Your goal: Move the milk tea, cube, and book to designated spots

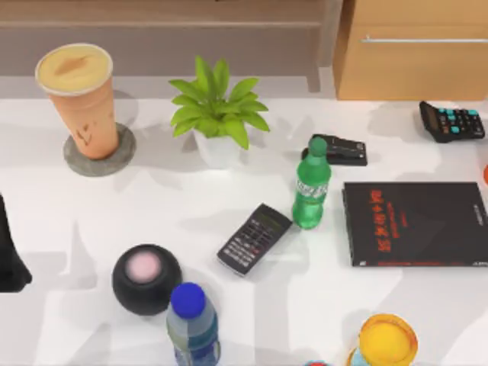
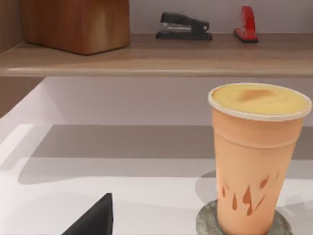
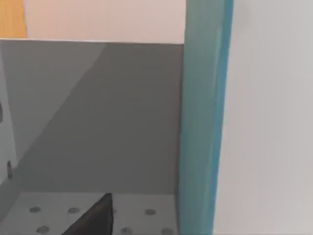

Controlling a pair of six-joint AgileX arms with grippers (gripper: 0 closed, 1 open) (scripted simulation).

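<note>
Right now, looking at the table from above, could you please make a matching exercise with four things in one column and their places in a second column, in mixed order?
Things:
1. tall orange-tan milk tea cup
2. green plastic bottle
3. thin black book with red characters
4. blue-capped bottle

Places:
A. near front edge, beside the round black speaker
B. at the table's right side
C. on the round grey coaster, back left
D. centre, right of the black calculator

Pairs: 1-C, 2-D, 3-B, 4-A
</note>
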